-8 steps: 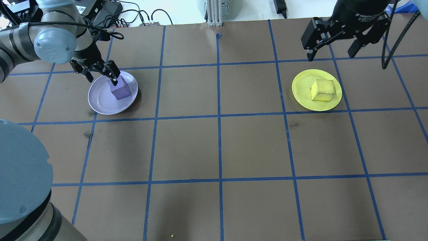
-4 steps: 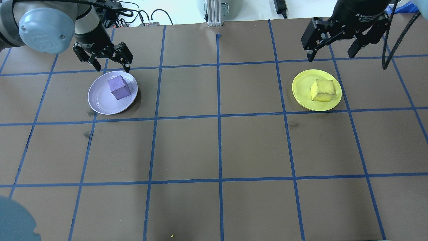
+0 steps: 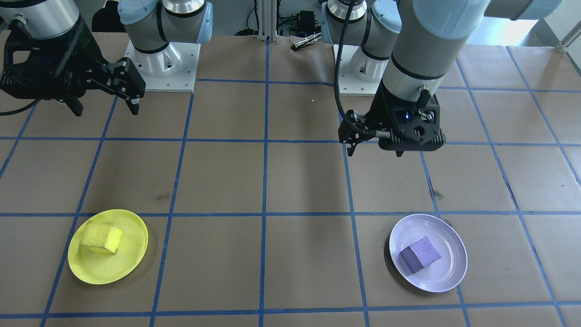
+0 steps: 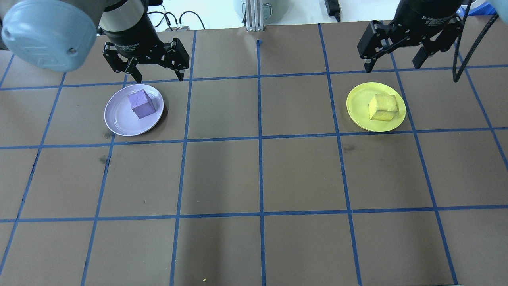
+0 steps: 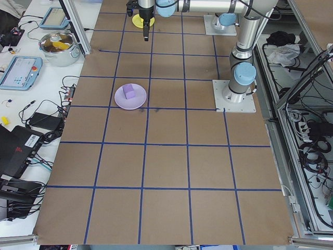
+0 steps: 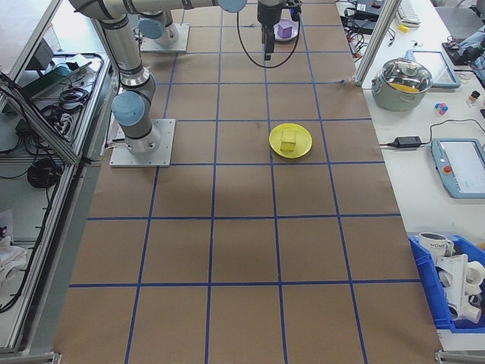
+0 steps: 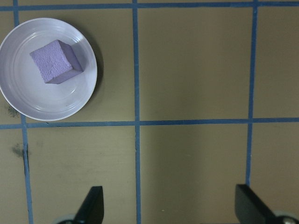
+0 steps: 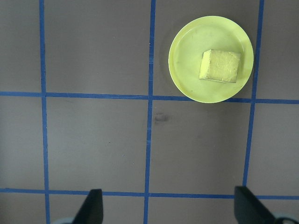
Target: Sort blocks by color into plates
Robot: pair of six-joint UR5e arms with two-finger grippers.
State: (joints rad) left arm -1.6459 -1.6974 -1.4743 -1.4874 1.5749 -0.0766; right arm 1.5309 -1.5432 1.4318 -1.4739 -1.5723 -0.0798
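while both tools are hanging released and empty, the purple block (image 4: 141, 104) is sitting in the lavender plate (image 4: 119, 119) just under the left tool (image 4: 157, 75), the yellow block (image 4: 383, 107) in the yellow plate (image 4: 359, 113) below the right tool (image 4: 393, 65)

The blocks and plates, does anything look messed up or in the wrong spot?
Nothing stands out. The purple block sits in the lavender plate, and the yellow block sits in the yellow plate. Both rest off-centre but well inside the rims. Both grippers, left and right, hang open above the table, holding nothing.
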